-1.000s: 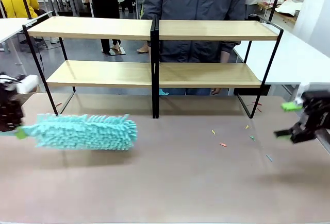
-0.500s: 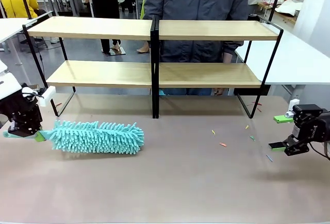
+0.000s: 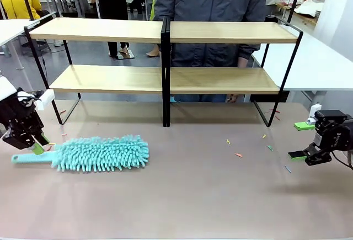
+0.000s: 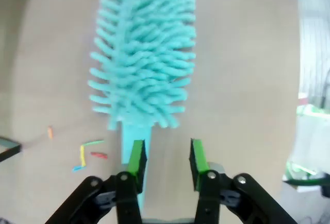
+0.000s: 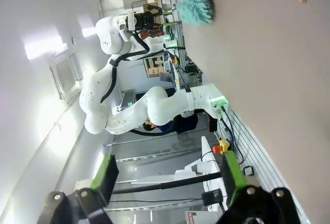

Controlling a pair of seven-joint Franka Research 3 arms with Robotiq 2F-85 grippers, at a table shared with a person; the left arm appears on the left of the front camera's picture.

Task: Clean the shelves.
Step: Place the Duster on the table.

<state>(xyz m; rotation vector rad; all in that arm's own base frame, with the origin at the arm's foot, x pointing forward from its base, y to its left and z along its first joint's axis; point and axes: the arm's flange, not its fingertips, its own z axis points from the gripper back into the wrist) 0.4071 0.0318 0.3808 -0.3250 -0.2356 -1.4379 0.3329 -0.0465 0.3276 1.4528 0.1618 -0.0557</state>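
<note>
Since the earlier frames, the fluffy turquoise microfibre duster (image 3: 101, 153) had come down flat on the matte brown tabletop (image 3: 187, 196), and its flat turquoise handle (image 3: 32, 156) lay free. We found the left gripper (image 3: 36, 141) just above that handle, no longer clamped on it. In the left wrist view the left gripper (image 4: 166, 158) stood with a narrow gap between its green pads (image 4: 137, 157); the handle (image 4: 133, 154) ran under one pad, and the gap itself held nothing. The duster head (image 4: 144, 49) stretched away from the fingers.

We recorded the right gripper (image 3: 303, 139) low over the table's right edge, its jaws spread wide and holding nothing; it had shifted only slightly in the last half second. The right wrist view confirmed the right gripper (image 5: 167, 175) wide apart.

We read no brand, label or writing in any view.

We located the wide two-tier rack of light wooden boards on a thin black metal frame (image 3: 165, 80) at the far side of the table, upright, split by a black centre post (image 3: 165, 74), with a person in a dark grey jacket (image 3: 212, 8) directly behind it. Both boards were bare. The duster lay in front of the rack's left half, well apart from the lower board.

Small coloured scraps (image 3: 238, 154) lay on the table in front of the rack's right half, and a few more (image 4: 85, 154) beside the handle. We noted open tabletop across the middle and along the near edge, between duster and right gripper.
</note>
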